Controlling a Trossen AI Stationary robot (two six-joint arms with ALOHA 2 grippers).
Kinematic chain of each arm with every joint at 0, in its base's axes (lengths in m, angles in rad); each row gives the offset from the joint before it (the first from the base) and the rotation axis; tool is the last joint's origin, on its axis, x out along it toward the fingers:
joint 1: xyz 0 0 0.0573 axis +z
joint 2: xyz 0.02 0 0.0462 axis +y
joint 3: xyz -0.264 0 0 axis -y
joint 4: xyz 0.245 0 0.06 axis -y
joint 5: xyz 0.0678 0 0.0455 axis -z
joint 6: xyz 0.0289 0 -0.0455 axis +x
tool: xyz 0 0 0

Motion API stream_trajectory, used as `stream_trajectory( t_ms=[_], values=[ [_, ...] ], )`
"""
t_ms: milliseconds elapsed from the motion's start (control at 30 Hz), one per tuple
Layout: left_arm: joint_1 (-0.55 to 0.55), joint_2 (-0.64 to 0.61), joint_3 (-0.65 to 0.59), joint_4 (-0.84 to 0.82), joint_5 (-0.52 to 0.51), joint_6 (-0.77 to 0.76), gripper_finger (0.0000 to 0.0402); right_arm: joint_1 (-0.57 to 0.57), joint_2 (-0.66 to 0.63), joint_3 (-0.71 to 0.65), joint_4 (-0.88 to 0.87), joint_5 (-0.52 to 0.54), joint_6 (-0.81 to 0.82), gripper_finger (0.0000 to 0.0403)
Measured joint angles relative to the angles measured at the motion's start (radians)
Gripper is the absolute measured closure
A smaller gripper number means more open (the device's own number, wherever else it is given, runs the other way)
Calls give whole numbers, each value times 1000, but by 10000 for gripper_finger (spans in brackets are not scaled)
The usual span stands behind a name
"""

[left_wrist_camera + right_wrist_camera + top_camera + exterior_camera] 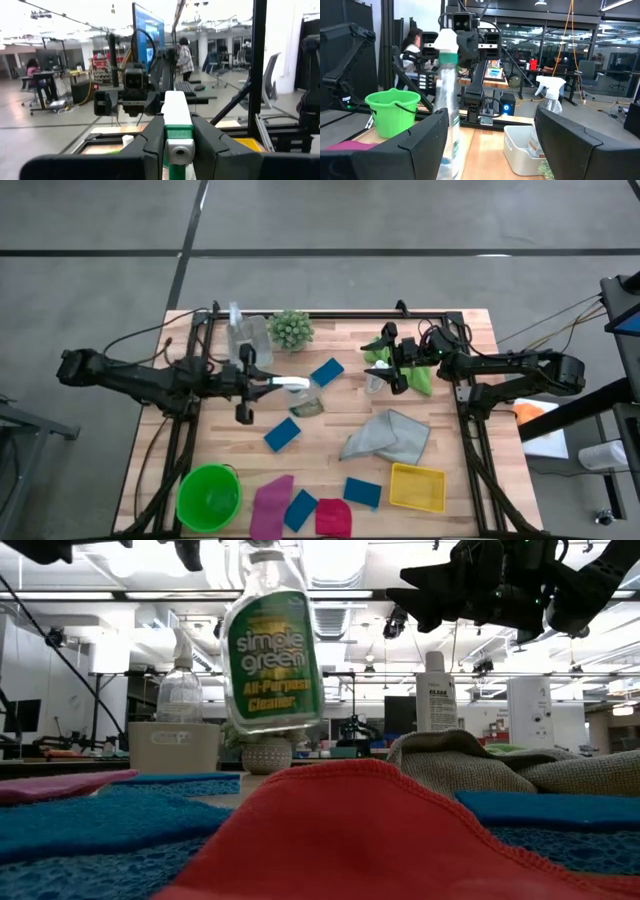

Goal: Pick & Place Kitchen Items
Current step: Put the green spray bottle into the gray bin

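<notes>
- Covering most of the work area is a light wooden table (330, 420) with a black frame along its edges, standing on a grey floor crossed by dark lines.
- The left gripper (262, 385) is clamped on the white spray head of a clear spray bottle (305, 395), holding it up above the table's middle; the low view shows the green "simple green" label hanging clear of the surface.
- The right gripper (392, 362) hangs above the far right part of the table with its fingers spread wide and nothing between them, high over a green cloth (420, 375).
- A grey cloth (388, 437) lies crumpled right of centre, with a yellow tray (417, 487) beside it toward the near edge.
- Blue sponges (327, 371) are scattered over the middle and near side; a pink cloth (271, 505) and a red cloth (334, 517) lie at the near edge, next to a green bucket (209, 497).
- A spiky green plant (291, 330) sits at the far edge, beside a white bin (250, 338) holding another spray bottle.
- Beyond the table lies an open workshop with ceiling lights, desks, screens and people in the distance.
</notes>
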Motion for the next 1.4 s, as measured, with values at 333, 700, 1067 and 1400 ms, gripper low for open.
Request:
stream_trajectory(
  t_ms=[333,700,1067,1400],
  values=[
    [4,-277,37,-333,-103,46,343,5,0,0,1,0,0,113],
    [7,-356,224,-706,-315,123,343,5,0,0,2,0,-3,113],
    [13,-357,305,-828,-416,180,343,5,0,0,2,0,-9,113],
    [93,-356,280,-879,-450,180,343,5,0,0,2,0,-9,113]
  ],
)
